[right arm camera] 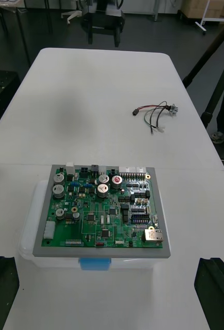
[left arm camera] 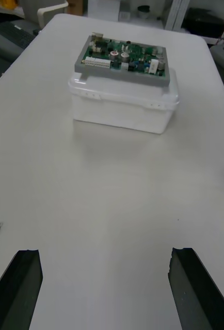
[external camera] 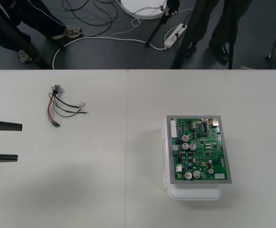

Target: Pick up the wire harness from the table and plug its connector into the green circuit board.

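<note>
On the table's left part: the wire harness [external camera: 61, 105] lies loose, well apart from the green circuit board [external camera: 199, 149].
Progress: nothing done; I judge that pick-up and plugging both remain.
Left gripper [external camera: 19, 141]: fingers spread, empty; harness near, toward the far edge.
Right gripper [right arm camera: 110, 260]: spread, empty, facing the board.
</note>
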Controlling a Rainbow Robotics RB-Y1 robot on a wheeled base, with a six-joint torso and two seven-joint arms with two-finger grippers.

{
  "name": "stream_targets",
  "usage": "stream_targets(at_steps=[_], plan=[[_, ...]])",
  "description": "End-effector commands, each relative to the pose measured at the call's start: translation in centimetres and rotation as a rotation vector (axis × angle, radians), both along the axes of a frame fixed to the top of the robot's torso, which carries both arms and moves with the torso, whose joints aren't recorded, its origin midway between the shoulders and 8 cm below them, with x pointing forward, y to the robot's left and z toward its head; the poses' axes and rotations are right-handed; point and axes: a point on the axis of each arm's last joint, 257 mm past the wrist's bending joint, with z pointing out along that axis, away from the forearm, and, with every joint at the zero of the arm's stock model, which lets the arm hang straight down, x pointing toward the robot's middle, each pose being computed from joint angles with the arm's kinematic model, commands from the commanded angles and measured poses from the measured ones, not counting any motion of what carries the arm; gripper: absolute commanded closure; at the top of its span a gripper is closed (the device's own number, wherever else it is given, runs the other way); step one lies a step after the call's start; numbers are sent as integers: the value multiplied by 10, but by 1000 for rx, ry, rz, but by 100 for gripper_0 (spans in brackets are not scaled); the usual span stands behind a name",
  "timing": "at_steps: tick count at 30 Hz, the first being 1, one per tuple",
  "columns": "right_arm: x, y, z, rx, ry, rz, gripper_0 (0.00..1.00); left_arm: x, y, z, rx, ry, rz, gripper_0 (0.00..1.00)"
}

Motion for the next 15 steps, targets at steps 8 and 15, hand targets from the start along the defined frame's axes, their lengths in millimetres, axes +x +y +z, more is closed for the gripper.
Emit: stream_targets(at_steps=[8,15], plan=[[-7,7,1,8,2,31,0,40,50,10,416,-183,-99,28],[-7,7,1,8,2,31,0,75,62,-1,565,-318,-109,28]])
